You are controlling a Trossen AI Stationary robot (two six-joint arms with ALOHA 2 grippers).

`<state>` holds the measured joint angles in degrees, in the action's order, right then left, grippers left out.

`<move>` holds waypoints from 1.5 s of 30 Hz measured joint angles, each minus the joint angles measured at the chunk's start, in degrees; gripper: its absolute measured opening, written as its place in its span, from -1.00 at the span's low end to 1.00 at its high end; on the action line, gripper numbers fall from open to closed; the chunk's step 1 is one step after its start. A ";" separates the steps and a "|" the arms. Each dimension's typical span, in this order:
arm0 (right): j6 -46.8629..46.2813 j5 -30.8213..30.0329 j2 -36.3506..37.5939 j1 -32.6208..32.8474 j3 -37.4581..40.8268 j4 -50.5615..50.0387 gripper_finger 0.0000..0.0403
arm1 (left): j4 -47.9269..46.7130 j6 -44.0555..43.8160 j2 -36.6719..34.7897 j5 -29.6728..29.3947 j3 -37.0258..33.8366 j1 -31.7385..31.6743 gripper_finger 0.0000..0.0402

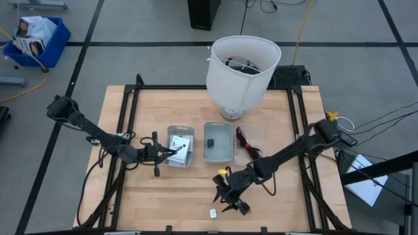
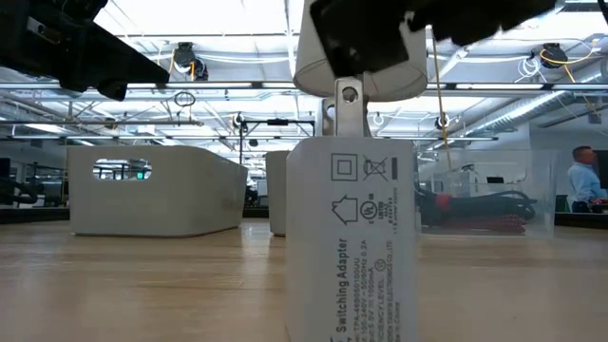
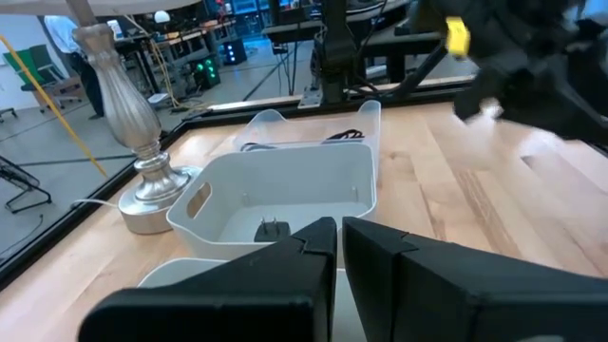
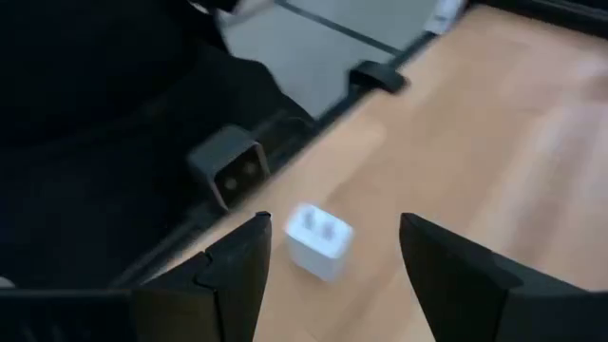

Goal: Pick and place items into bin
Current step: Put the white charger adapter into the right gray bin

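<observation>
Right wrist view has the right tool (image 4: 328,275) hanging spread wide over a small white two-prong adapter (image 4: 319,241), which lies between the fingers (image 4: 228,275) but apart from both, so nothing is gripped. From the high view that tool (image 1: 232,196) sits near the front edge of the surface (image 1: 281,209), and the adapter (image 1: 213,213) lies just off it at about 7 o'clock, close to the front rail. The low view is partly blocked by the same adapter (image 2: 350,237) standing right in front of the lens, "Switching Adapter" printed on it.

The left tool (image 1: 171,151) is at the left rim of the left bin (image 1: 180,145), fingers (image 3: 285,275) pinched nearly together with just a thin gap, and I can't see anything between them. That bin holds white square packets (image 1: 180,143) with black print.

The middle bin (image 1: 218,141) is just at 3 o'clock from the left bin, with a tiny black plug-like cube (image 1: 211,141) on its floor, also visible from the left wrist (image 3: 272,229). Further out at 3 o'clock there's a clear bin (image 3: 366,122) with a black coiled cable (image 1: 244,140) and something red in with it. A big white lampshade (image 1: 243,70) on a silver base (image 3: 142,185) stands at 12 o'clock from the bins, towards the back edge. A person (image 2: 584,185) stands far off in the room behind.
</observation>
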<state>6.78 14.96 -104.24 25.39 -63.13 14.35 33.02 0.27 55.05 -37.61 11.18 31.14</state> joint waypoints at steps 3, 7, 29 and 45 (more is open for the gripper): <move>-0.33 2.96 -3.64 0.18 0.00 4.51 0.12 | -0.01 0.00 0.00 0.00 0.00 0.00 -0.85; -0.70 3.70 -7.71 -0.53 -0.26 10.19 0.13 | -0.19 -0.18 0.00 0.00 0.00 0.00 -0.85; 2.10 11.86 -17.51 -2.19 -8.47 2.82 0.13 | -0.55 -0.83 0.00 0.02 0.00 0.00 -0.85; 5.29 8.42 -14.66 -0.95 -8.39 -2.43 0.12 | -1.91 -1.79 0.00 0.05 -0.02 0.00 -0.85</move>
<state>12.06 23.38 -118.90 24.43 -71.53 11.92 31.11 -1.51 55.05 -37.56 11.16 31.14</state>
